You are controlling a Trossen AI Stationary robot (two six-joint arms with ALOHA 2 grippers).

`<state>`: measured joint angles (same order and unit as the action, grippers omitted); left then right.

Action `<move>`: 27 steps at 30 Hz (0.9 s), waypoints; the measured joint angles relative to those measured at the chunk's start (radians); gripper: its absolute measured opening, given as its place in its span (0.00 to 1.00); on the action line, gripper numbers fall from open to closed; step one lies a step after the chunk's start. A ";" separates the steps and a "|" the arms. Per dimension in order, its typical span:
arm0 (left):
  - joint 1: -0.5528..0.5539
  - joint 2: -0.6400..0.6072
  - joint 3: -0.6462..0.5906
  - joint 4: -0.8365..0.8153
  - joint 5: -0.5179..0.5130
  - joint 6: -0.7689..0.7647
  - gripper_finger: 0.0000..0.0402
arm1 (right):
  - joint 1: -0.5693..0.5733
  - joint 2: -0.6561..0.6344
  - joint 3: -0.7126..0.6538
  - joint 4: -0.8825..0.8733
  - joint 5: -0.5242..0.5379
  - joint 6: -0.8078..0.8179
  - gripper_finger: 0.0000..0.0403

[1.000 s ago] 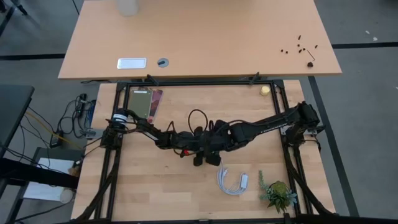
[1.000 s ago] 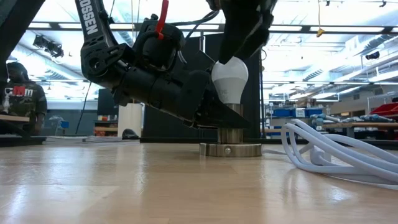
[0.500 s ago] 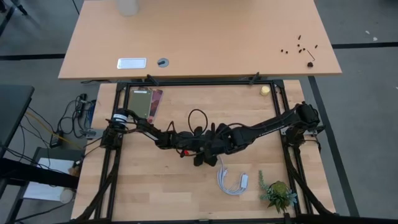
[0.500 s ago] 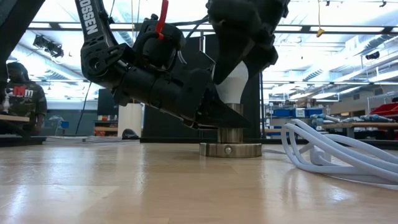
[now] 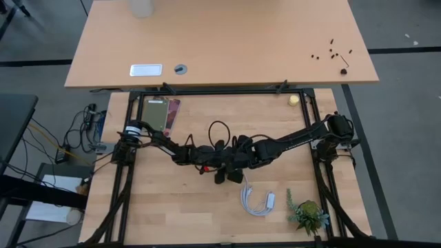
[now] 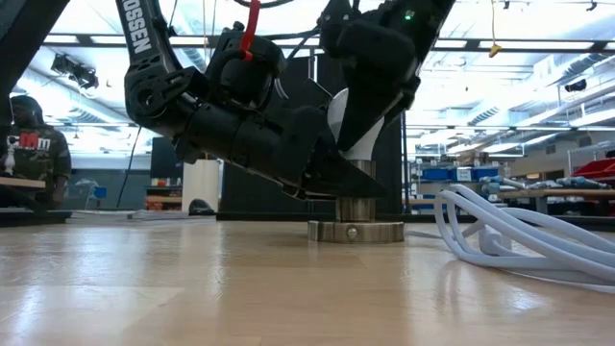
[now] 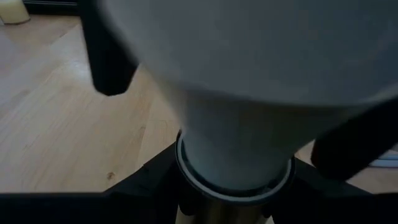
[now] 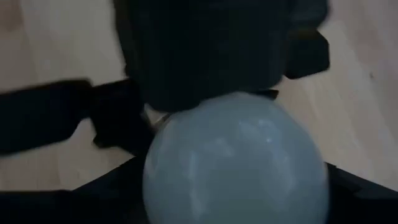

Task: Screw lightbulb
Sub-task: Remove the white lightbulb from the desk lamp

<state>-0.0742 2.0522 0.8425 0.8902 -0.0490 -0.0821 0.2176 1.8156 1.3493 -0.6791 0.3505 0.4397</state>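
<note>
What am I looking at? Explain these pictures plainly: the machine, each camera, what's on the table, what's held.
Two dark robot arms work at a wooden table. One picture looks straight down, one sits at table level, and one camera rides on each wrist. The lightbulb stands in a round metal socket in the middle of the table. The left gripper clamps the socket's neck from the side. The right gripper sits over the bulb's top. A coiled white cable and a small plant sit nearby.
</note>
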 joint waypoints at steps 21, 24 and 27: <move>0.001 -0.001 0.001 -0.003 -0.010 0.027 0.48 | -0.006 -0.003 0.010 -0.018 0.034 -1.083 0.77; 0.003 -0.001 0.001 -0.002 -0.011 0.026 0.48 | -0.007 -0.008 0.010 -0.038 0.050 -1.018 0.77; 0.001 -0.002 0.002 -0.004 -0.002 0.025 0.48 | -0.008 -0.017 0.010 -0.041 0.015 -0.888 0.81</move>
<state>-0.0734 2.0506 0.8444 0.8861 -0.0508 -0.0573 0.2100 1.7983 1.3594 -0.7204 0.3651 -0.4481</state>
